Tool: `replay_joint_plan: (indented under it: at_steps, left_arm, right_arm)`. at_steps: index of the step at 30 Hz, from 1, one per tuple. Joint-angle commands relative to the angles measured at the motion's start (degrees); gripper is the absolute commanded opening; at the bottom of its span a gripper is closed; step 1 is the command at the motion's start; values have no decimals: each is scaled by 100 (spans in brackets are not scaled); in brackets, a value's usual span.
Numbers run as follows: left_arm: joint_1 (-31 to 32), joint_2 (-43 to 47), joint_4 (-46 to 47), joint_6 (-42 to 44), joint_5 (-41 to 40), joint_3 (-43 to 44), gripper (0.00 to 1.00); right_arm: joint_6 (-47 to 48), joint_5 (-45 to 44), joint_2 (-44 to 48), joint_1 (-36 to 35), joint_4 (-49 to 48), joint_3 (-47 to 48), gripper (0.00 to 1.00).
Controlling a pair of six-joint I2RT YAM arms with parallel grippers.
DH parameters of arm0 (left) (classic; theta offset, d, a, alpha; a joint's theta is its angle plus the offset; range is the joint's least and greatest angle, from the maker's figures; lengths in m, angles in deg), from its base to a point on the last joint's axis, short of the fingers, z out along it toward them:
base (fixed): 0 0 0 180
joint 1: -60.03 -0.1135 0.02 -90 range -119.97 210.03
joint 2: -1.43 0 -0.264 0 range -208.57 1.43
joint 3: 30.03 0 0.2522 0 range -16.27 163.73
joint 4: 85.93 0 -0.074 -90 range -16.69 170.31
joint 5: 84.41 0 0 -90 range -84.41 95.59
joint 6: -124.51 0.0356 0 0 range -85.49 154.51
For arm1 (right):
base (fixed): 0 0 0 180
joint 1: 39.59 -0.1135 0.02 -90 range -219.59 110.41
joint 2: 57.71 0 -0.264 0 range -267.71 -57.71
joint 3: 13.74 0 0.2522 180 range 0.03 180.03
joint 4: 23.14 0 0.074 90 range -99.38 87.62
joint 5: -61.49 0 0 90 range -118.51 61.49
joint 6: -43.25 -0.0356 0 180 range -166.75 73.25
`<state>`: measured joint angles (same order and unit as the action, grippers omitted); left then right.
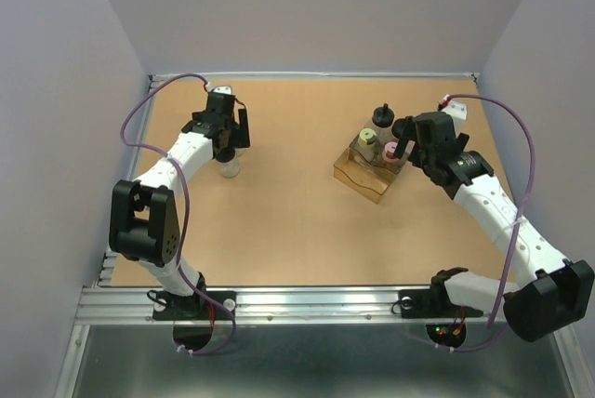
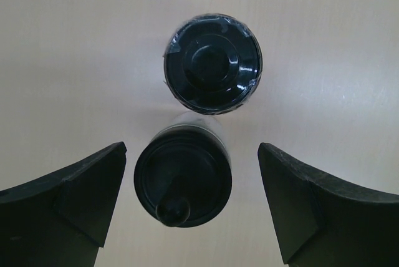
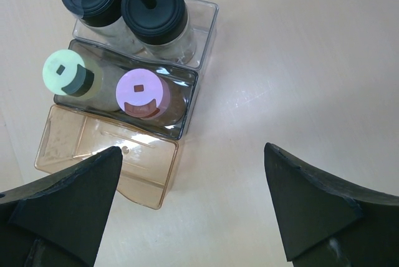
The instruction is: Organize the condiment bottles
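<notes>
Top view: a tan tabletop [image 1: 297, 231] is walled in pale lilac [image 1: 325, 7]. The left gripper [image 1: 228, 149] hangs far left, and the right gripper [image 1: 406, 145] is beside the amber box [image 1: 364, 179].

Left wrist: the jaws are spread and flank a black-capped bottle [image 2: 184, 179]. A second black-capped bottle [image 2: 212, 64] stands just beyond it.

Right wrist: the jaws are spread and hold nothing. The pink-capped bottle [image 3: 142, 92] and yellow-green-capped bottle [image 3: 64, 72] stand side by side in a smoky compartment [image 3: 187, 101], with the black-spouted bottles [image 3: 153, 8] behind.
</notes>
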<state>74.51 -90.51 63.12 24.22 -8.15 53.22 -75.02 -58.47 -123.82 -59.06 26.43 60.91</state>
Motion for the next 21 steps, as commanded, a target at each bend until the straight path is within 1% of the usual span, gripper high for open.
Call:
replay_joint_plan:
  at_steps: [1,7,11,14,16,17,19,20,21]
  left_arm:
    - [-42,27,286,123,91,-137,98]
    - [-59,-17,313,44,38,-418,97]
    - [-59,45,339,0,-6,-586,94]
    - [-59,27,365,0,-15,-647,90]
    - [-68,18,427,-9,20,-656,86]
    - [-68,36,444,-9,46,-665,79]
    - [-59,27,462,0,125,-657,69]
    - [-59,53,471,0,143,-656,54]
    - [-59,62,471,-17,161,-665,46]
  right_arm:
    - [76,-89,195,48,-224,-15,100]
    - [76,-107,195,39,-215,-76,100]
    - [67,-98,186,39,-215,-77,100]
    - [67,-98,168,48,-224,-68,100]
    - [76,-107,168,48,-215,-68,100]
    - [68,-90,177,48,-224,-68,100]
    - [76,-98,186,48,-215,-68,100]
    - [76,-90,203,39,-224,-76,100]
    - [76,-98,212,48,-224,-85,100]
